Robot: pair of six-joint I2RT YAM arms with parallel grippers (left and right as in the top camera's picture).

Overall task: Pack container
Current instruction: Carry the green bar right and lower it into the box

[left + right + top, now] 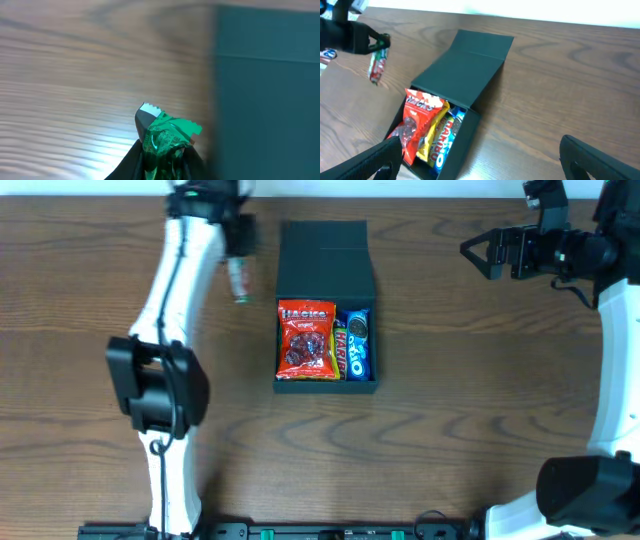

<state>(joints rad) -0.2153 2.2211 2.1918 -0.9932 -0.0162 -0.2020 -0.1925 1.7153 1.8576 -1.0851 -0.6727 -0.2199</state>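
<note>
The dark teal container (326, 385) sits mid-table with its flap lid (324, 260) open toward the back. It holds a red snack bag (306, 340), a yellow Haribo packet (349, 352) and a blue Oreo packet (360, 344). My left gripper (238, 250) is shut on a green and red snack packet (239, 280), hanging left of the lid; in the left wrist view the packet (165, 137) sits between the fingers beside the container's open lid. My right gripper (480, 252) is open and empty at the far right. The right wrist view shows the container (465, 80) and the held packet (377, 65).
The wooden table (480, 400) surrounds the container. My left arm (160, 370) runs down the left side of the table and the right arm (610, 360) down the right edge.
</note>
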